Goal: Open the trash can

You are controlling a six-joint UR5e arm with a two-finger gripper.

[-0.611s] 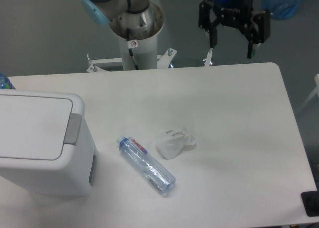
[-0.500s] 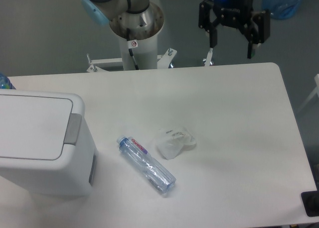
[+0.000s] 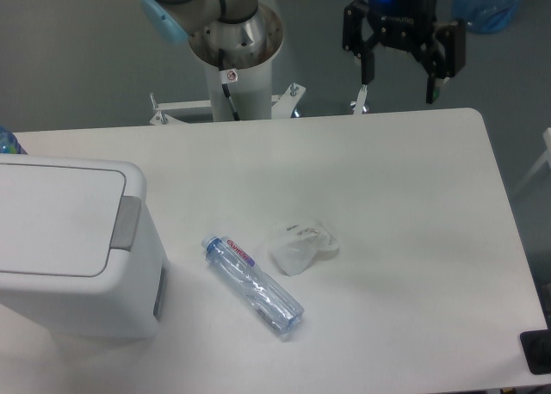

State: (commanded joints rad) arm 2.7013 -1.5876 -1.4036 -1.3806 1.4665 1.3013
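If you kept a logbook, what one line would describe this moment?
gripper: open, empty, above far table edge | trash can: lid shut, untouched | bottle: lying on table

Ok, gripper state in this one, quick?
Gripper: open, holding nothing, up above the table's far edge, well away from the trash can.

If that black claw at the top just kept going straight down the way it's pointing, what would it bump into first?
Probably the far edge of the white table, or the floor just behind it. The gripper hangs open, fingers down, near that edge; depth is unclear. The trash can and bottle lie well aside.
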